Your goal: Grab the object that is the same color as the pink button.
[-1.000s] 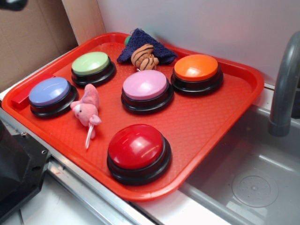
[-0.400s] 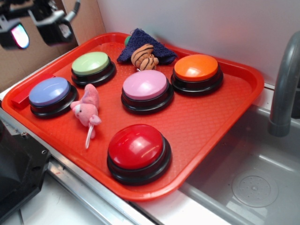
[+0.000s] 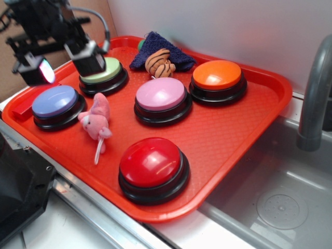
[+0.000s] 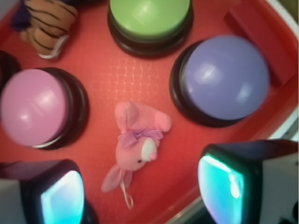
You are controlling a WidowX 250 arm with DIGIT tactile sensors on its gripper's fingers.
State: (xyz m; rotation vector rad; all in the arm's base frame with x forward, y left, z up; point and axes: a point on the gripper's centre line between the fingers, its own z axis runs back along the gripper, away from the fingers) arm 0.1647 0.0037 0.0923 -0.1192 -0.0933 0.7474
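Note:
The object, a small pink plush animal (image 3: 96, 124) with a white string, lies on the red tray (image 3: 233, 129) between the blue-lavender button and the pink button (image 3: 161, 94). My gripper (image 3: 61, 65) hangs open above the tray's left side, over the green and lavender buttons and clear of the plush. The wrist view looks down on the plush (image 4: 138, 144), which lies just ahead of the gap of my open gripper (image 4: 140, 191), with nothing between the fingers. The pink button (image 4: 35, 107) is at the left of that view.
Also on the tray are a green button (image 3: 101, 72), a blue-lavender button (image 3: 54, 102), a red button (image 3: 151, 163), an orange button (image 3: 217, 75) and an orange striped plush (image 3: 160, 63) on a dark blue cloth (image 3: 155, 46). A sink (image 3: 280, 202) with a grey faucet (image 3: 314, 98) lies to the right.
My gripper has come into view from the upper left, moving down and right over the tray's left side. The plush and the buttons have not moved.

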